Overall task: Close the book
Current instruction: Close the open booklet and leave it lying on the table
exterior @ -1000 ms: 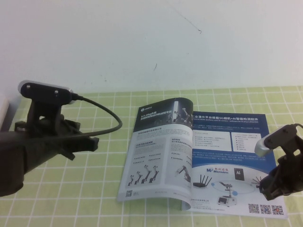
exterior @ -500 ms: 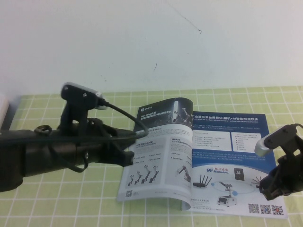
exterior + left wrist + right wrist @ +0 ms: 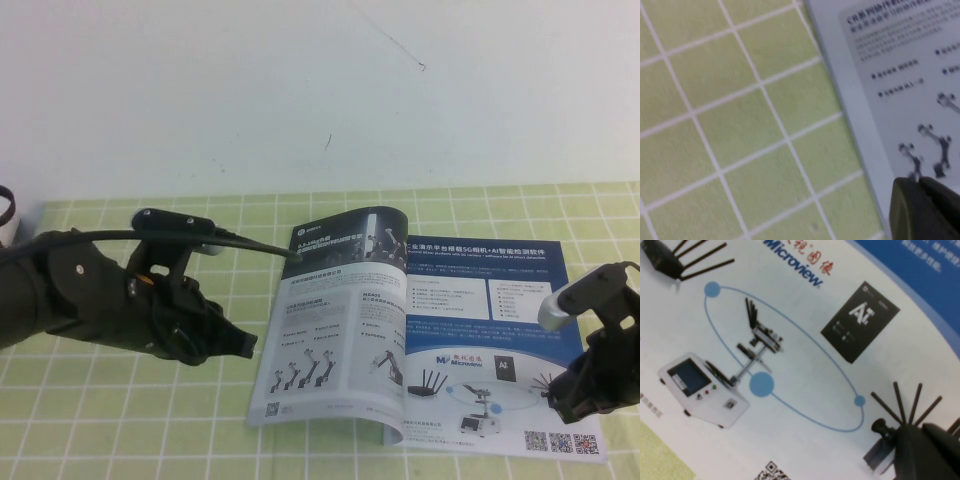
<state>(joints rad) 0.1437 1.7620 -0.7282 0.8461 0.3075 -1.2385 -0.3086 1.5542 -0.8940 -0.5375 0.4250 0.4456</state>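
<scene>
An open magazine lies on the green checked cloth. Its left page (image 3: 335, 330) bows upward near the spine, and its blue and white right page (image 3: 480, 320) lies flat. My left gripper (image 3: 246, 346) is low at the outer edge of the left page. In the left wrist view its fingertips (image 3: 918, 184) are shut together, empty, right over that page's white margin (image 3: 860, 115). My right gripper (image 3: 562, 397) rests on the lower outer corner of the right page. It is shut in the right wrist view (image 3: 920, 432), touching the printed page (image 3: 790, 340).
The green checked cloth (image 3: 150, 420) covers the table up to a white wall (image 3: 320, 90) at the back. A black cable (image 3: 250, 243) runs from the left wrist camera toward the magazine's top left corner.
My left arm swung right over the left page, then dropped and drew back to that page's outer edge. The right gripper and the magazine have not moved.
</scene>
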